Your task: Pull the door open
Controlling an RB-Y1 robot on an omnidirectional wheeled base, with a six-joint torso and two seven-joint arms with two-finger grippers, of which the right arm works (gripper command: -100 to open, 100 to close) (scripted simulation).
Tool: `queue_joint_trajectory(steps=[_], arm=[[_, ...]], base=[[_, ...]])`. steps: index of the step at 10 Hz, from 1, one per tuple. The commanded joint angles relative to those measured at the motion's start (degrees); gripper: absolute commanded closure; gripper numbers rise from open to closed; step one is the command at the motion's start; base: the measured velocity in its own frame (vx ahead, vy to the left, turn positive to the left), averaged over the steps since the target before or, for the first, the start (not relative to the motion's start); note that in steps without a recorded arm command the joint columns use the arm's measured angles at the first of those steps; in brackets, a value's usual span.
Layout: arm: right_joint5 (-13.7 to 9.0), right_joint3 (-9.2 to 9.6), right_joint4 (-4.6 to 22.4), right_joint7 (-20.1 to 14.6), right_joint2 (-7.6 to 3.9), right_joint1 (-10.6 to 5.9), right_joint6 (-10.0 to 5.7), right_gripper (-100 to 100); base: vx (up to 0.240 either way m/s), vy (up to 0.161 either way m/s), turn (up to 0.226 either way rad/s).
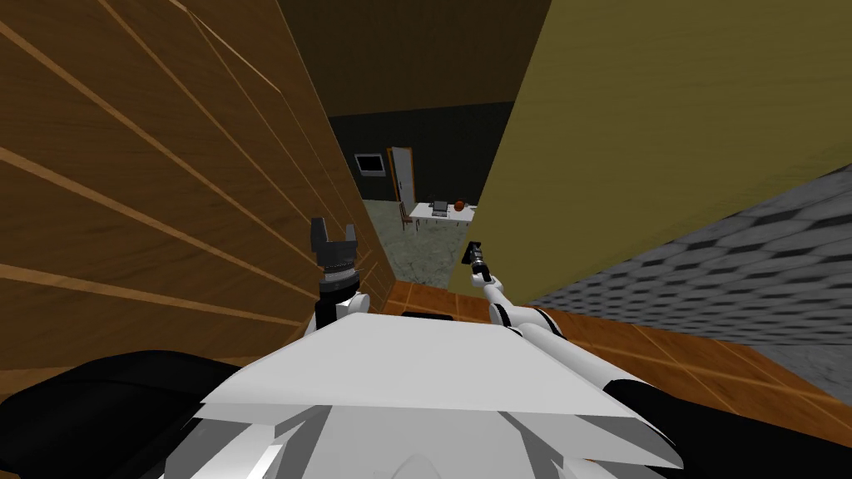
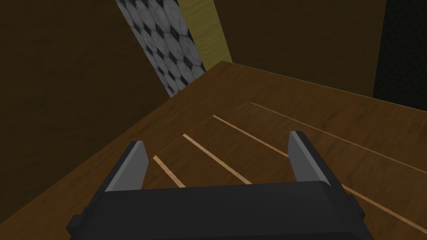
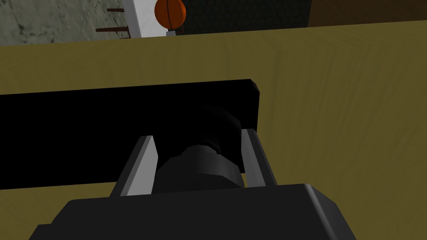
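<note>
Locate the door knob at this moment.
In the right wrist view the dark knob sits between the right gripper's fingers, on a black plate on the olive-yellow door, at my right.

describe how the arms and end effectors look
The right arm is slim and white with dark joint rings; the left arm ends in a dark ribbed wrist. The left end effector and right end effector each have a dark boxy body and two thin, light grey, blade-like fingers.

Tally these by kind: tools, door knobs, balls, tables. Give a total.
tools: 2 (left tool, right tool)
door knob: 1
ball: 1
table: 1
total: 5
</note>
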Motion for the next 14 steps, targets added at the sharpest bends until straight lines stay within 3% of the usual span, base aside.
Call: queue_joint_trajectory(steps=[1, 3, 13, 14], arm=[[-0.04, -0.08, -0.04, -0.04, -0.09, 0.00, -0.06, 100], [0.23, 0.67, 0.01, -0.68, -0.12, -0.03, 0.02, 100], [2.23, 6.44, -0.10, -6.60, -1.50, -0.61, 0.10, 100], [2.14, 6.19, 0.04, -6.20, -1.26, -0.70, 0.03, 100]], base=[[0.000, 0.000, 0.000], [-0.057, -0.016, 0.036], [-0.208, -0.106, 0.108], [-0.097, -0.053, 0.043]])
